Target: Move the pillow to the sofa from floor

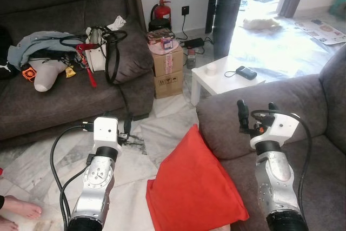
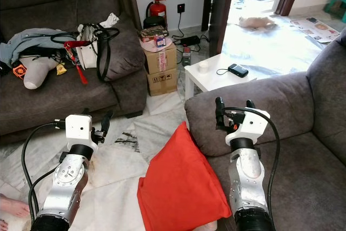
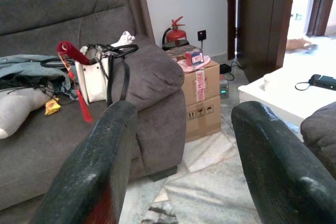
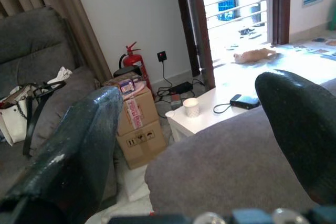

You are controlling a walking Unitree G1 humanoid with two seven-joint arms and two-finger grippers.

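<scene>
Two empty, wide-open tools, left (image 1: 126,124) and right (image 1: 256,114), flanking the red pillow (image 1: 192,187), its bottom edge cut off.

cardboard boxes (image 1: 167,70) beside a white table (image 1: 213,79).

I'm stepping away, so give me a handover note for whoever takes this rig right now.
Left gripper: jaws open, empty, raised over the floor beside the pillow.
Right gripper: jaws open, empty, raised above the sofa armrest.
Red pillow: on the floor, leaning against the front of the sofa on the robot's right, between the two arms.
Done: nothing; the pillow is not yet grasped.
Left: grip the pillow, lift it and set it on the sofa seat.
</scene>
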